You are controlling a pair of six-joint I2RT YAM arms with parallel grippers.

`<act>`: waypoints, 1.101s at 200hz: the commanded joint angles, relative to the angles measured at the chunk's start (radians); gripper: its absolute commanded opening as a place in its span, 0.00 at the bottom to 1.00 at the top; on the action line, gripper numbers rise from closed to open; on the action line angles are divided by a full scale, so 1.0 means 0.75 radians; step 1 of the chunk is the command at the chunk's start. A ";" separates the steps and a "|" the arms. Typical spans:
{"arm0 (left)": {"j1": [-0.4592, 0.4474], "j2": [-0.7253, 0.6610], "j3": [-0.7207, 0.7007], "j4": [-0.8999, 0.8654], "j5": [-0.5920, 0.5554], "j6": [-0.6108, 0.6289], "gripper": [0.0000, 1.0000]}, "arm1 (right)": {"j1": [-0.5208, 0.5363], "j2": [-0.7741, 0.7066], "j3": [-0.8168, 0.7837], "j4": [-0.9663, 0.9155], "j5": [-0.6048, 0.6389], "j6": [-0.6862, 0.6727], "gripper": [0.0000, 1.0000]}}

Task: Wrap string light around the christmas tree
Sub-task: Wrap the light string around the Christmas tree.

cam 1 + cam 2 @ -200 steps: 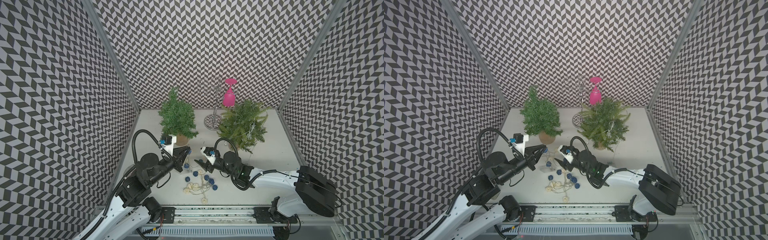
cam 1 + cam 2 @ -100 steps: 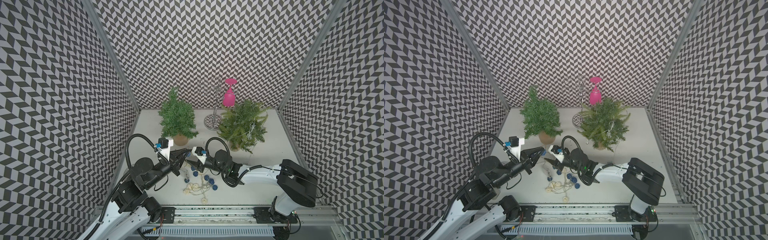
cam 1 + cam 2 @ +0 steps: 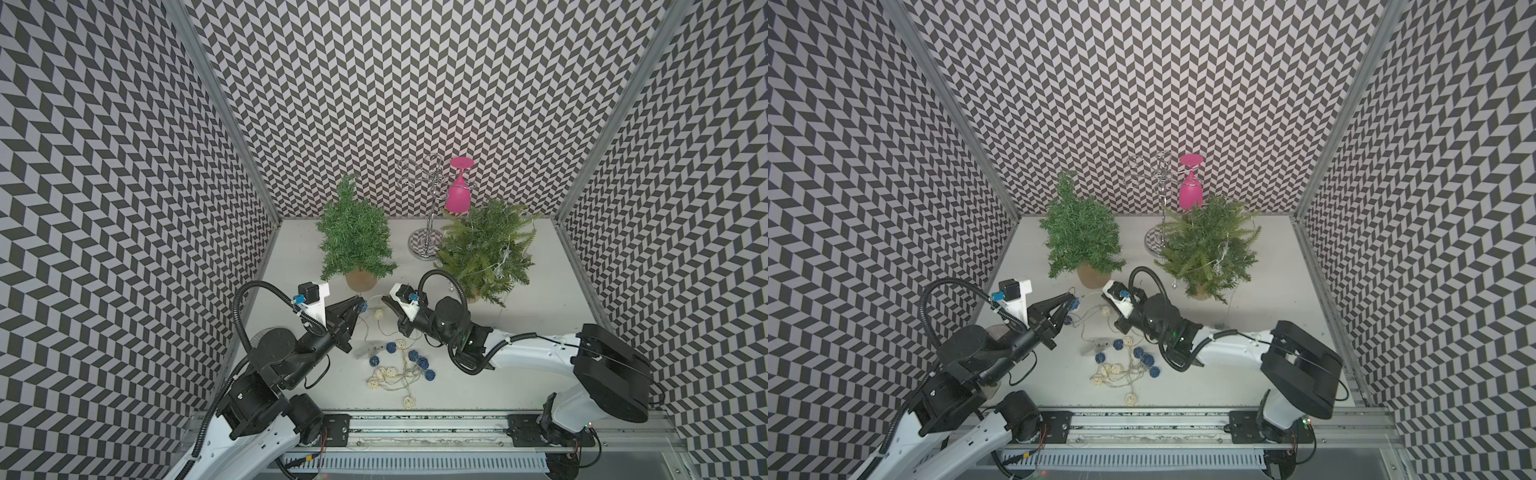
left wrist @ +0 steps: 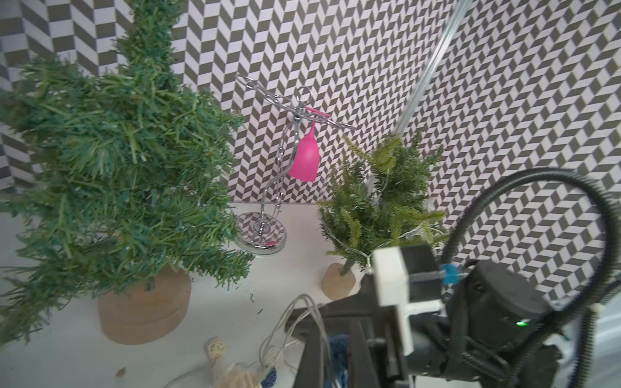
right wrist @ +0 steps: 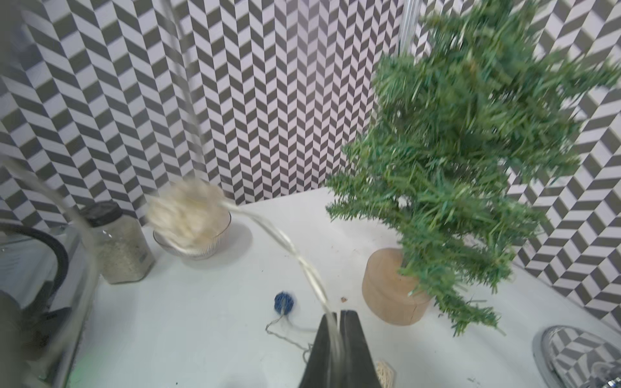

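Observation:
The christmas tree (image 3: 355, 237) (image 3: 1079, 232) stands dark green in a wooden pot at the back left. The string light (image 3: 395, 365) (image 3: 1125, 361), blue and cream woven balls on thin wire, lies mostly heaped on the table's front middle. My left gripper (image 3: 361, 305) (image 3: 1073, 302) (image 4: 336, 332) is shut on a blue ball (image 4: 337, 346) and its wires, just in front of the tree's pot (image 4: 144, 309). A raised stretch of wire runs across to my right gripper (image 3: 384, 299) (image 3: 1104, 296) (image 5: 337, 317), which is shut on it. A cream ball (image 5: 188, 208) hangs on that wire.
A second, lighter green tree (image 3: 484, 249) with fairy lights stands at the back right. A chrome glass rack (image 3: 428, 216) with a pink glass (image 3: 457, 195) is behind it. A jar (image 5: 117, 242) and a glass bowl (image 5: 201, 248) stand near the left wall.
My right gripper moved left towards the left gripper and shut on the wire. My left gripper moved left, away from the right gripper, with the blue ball.

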 commanded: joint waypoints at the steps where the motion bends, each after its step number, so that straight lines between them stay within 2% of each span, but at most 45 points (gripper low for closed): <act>1: 0.004 -0.090 -0.025 0.068 -0.173 -0.031 0.01 | 0.007 -0.102 0.096 -0.170 0.053 -0.021 0.00; 22: 0.003 -0.156 -0.049 0.086 -0.287 -0.018 0.11 | 0.008 -0.147 0.175 -0.262 0.068 -0.046 0.00; 36: 0.005 -0.188 -0.076 0.098 -0.311 -0.014 0.24 | 0.007 -0.150 0.265 -0.426 0.067 -0.045 0.00; 45: 0.003 -0.208 -0.106 0.126 -0.304 -0.013 0.36 | 0.008 -0.147 0.317 -0.502 0.055 -0.047 0.00; 59: 0.003 -0.232 -0.162 0.197 -0.259 -0.001 0.40 | 0.006 -0.127 0.387 -0.599 0.053 -0.058 0.00; 72: 0.004 -0.238 -0.197 0.229 -0.239 -0.004 0.50 | 0.008 -0.116 0.427 -0.655 0.077 -0.076 0.00; 86: 0.003 -0.242 -0.226 0.242 -0.245 -0.002 0.57 | 0.007 -0.120 0.462 -0.685 0.119 -0.078 0.00; 110: 0.004 -0.260 -0.274 0.257 -0.271 0.002 0.71 | 0.010 -0.133 0.537 -0.762 0.058 -0.080 0.00; 122: 0.005 -0.283 -0.297 0.267 -0.273 -0.002 0.74 | 0.018 -0.127 0.583 -0.813 0.060 -0.090 0.00; 147: 0.004 -0.332 -0.358 0.345 -0.161 0.024 0.79 | 0.018 -0.102 0.675 -0.901 0.084 -0.102 0.00; 183: 0.004 -0.222 -0.392 0.417 -0.232 0.067 0.83 | 0.023 -0.116 0.696 -0.926 0.066 -0.132 0.00; 201: 0.003 -0.165 -0.387 0.489 -0.105 0.066 0.83 | 0.025 -0.105 0.731 -0.954 0.060 -0.127 0.00; 220: 0.004 -0.185 -0.401 0.603 0.068 0.093 0.82 | 0.034 -0.084 0.770 -0.972 0.081 -0.133 0.00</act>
